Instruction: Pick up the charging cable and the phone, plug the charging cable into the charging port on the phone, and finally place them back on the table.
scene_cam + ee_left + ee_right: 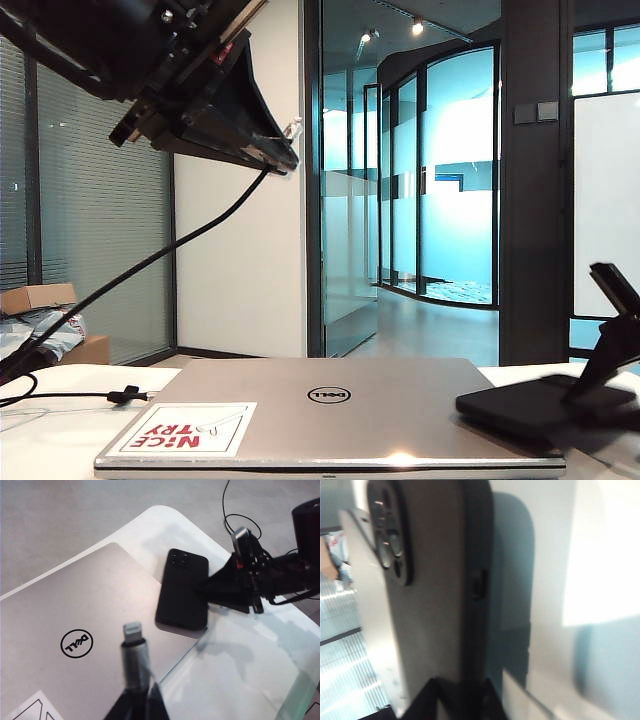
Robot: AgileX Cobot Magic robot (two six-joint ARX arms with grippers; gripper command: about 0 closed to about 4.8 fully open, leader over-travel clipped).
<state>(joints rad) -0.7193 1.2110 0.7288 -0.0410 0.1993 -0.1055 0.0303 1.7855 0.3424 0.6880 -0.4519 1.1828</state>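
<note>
Holding charging cable (pixel 134 652) aloft: left gripper (pixel 135 705) | right gripper (pixel 457 695) pinching phone (pixel 182 590) edge

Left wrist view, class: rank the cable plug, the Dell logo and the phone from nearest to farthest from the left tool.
1. Cable plug: held in the left tool, sticking out of its tip.
2. Dell logo: on the laptop lid, beside the plug.
3. Phone: beyond the plug, at the laptop's edge, with the right tool on it.

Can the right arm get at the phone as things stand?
Probably yes. The right gripper is already at the phone, jaws either side of its edge, nothing between. The left gripper holds the charging cable up high, clear of it.
</note>
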